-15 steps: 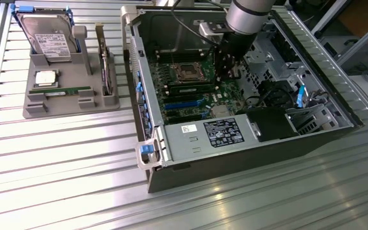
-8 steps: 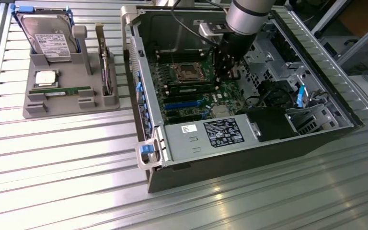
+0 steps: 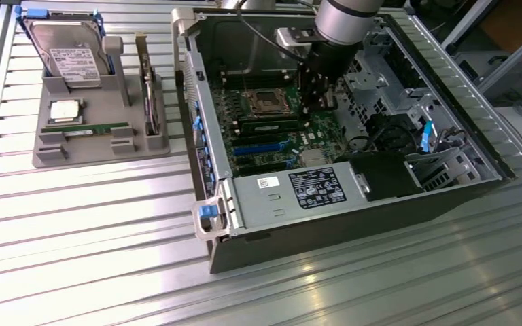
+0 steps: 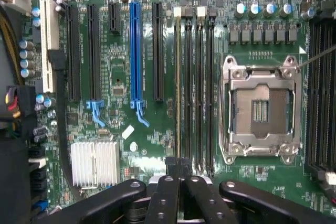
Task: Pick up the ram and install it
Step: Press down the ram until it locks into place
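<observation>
I'm looking straight down on the motherboard (image 4: 157,129), with the hand (image 4: 178,169) closed over the end of the memory slots (image 4: 195,93). A thin edge, which I take to be the ram (image 4: 177,87), stands in the slot nearest the expansion slots (how deep it sits I cannot tell). Beside the memory slots lies the open processor socket (image 4: 261,109) in its metal frame. On their other side run black expansion slots (image 4: 94,51) and one blue slot (image 4: 135,51). A finned silver heatsink (image 4: 94,163) sits near the hand's black links.
</observation>
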Robot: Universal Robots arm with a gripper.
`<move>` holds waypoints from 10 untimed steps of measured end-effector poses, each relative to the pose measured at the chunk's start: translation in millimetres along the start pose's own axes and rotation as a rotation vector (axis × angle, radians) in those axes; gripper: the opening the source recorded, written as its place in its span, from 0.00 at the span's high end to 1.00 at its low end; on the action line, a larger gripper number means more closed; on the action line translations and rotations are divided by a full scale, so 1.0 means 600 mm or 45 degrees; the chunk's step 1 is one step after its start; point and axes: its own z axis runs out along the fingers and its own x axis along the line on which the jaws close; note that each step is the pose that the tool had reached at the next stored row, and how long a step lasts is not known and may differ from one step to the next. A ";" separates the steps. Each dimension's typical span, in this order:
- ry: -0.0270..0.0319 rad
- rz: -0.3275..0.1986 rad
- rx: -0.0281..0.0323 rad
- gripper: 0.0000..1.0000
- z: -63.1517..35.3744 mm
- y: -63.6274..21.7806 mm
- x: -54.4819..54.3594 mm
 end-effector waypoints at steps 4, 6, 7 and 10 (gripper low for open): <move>0.0002 0.000 -0.0001 0.89 0.003 0.060 0.001; -0.0002 0.000 -0.0002 0.89 0.004 0.074 0.001; -0.0009 0.000 0.0000 0.89 0.009 0.079 0.000; 0.0012 0.000 -0.0009 0.89 0.026 0.087 0.000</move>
